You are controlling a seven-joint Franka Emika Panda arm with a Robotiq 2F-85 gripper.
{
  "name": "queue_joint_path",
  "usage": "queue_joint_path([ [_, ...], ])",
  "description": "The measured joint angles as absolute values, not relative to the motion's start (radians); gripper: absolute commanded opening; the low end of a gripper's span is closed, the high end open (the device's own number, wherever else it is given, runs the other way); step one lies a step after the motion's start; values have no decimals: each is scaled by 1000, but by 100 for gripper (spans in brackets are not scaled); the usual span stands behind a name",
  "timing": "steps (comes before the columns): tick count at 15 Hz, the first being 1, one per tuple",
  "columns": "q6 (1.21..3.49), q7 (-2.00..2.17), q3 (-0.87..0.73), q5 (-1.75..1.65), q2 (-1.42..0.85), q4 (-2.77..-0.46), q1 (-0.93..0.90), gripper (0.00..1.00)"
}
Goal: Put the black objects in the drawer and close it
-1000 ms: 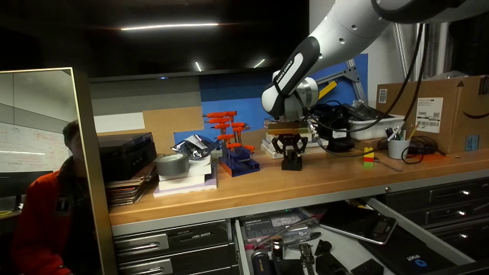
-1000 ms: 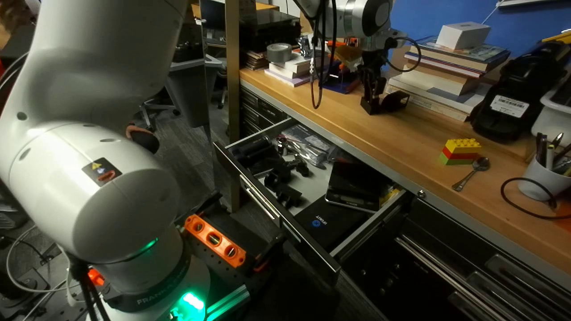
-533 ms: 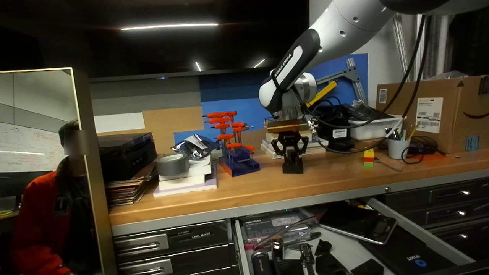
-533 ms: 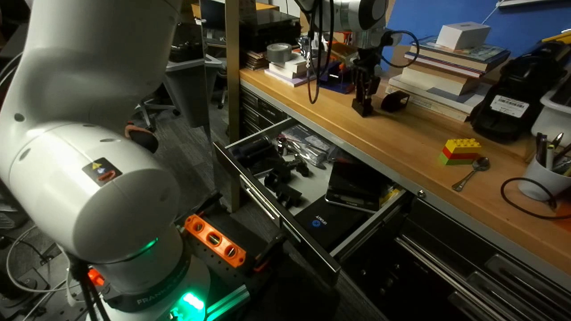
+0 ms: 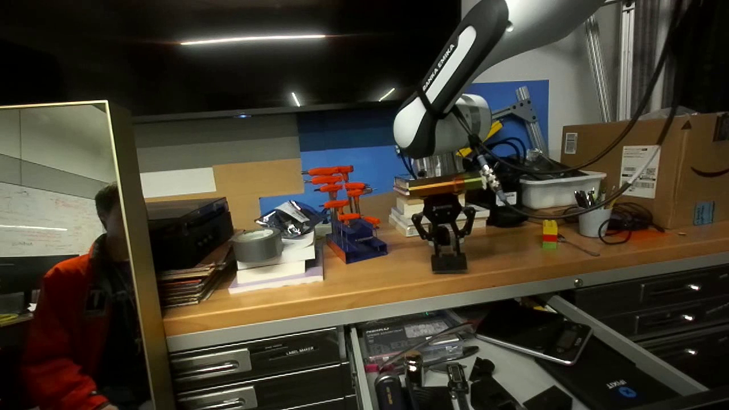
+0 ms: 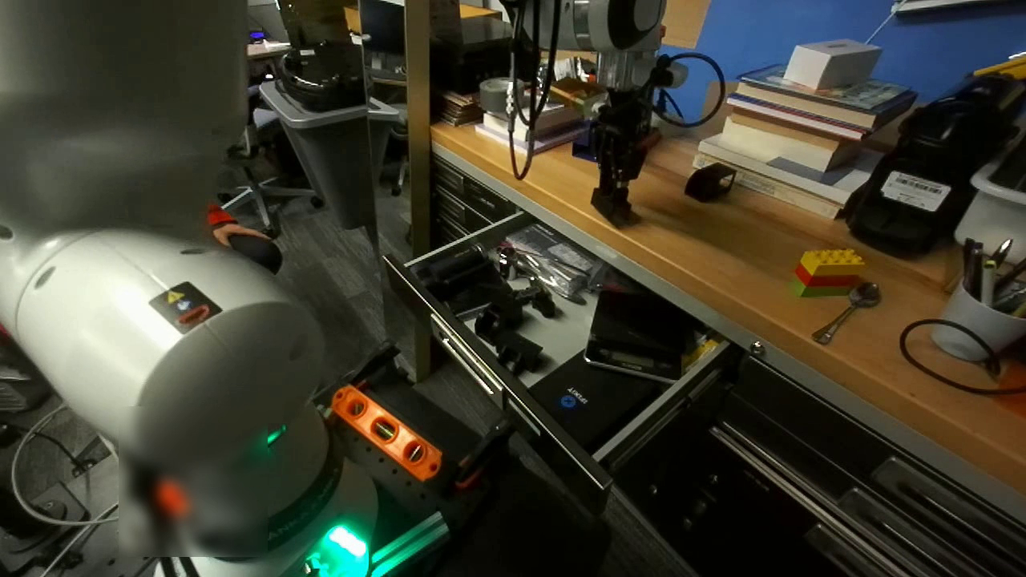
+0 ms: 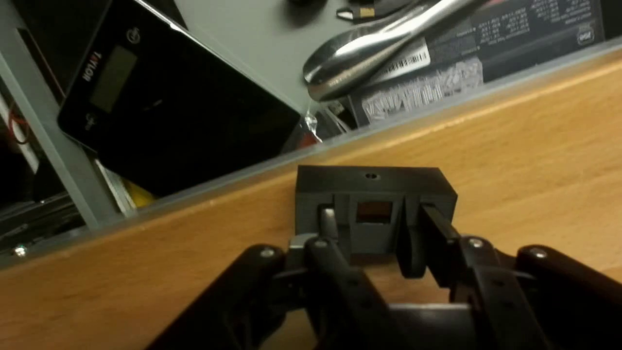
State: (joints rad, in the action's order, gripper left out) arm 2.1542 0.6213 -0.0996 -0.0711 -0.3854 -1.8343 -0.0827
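Observation:
My gripper is shut on a matte-black block, with a finger on each side of its raised middle part. In both exterior views this block is low over the wooden bench near its front edge; I cannot tell whether it touches the wood. A second black object, hollow-looking, lies on the bench beside the book stack, apart from the gripper; in the exterior view facing the bench the gripper hides it. The drawer is pulled out below the bench edge, its silver handle strip facing outward.
Inside the drawer are a black scale, an iFixit box, a clear-bagged case and several dark tools and parts. On the bench stand books, a blue rack with red-handled tools, toy bricks, a spoon and a pen cup.
My gripper has carried the held block across the bench, away from the second black object and toward the front edge above the drawer. The drawer has not moved.

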Motion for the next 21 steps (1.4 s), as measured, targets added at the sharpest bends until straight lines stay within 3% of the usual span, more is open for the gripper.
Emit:
queue_joint_path([
  [9,2308,676,-98,-74,-135,-2250,-83,22],
  [21,2549,942,-132,-179,-260,-2339,-81,22],
])
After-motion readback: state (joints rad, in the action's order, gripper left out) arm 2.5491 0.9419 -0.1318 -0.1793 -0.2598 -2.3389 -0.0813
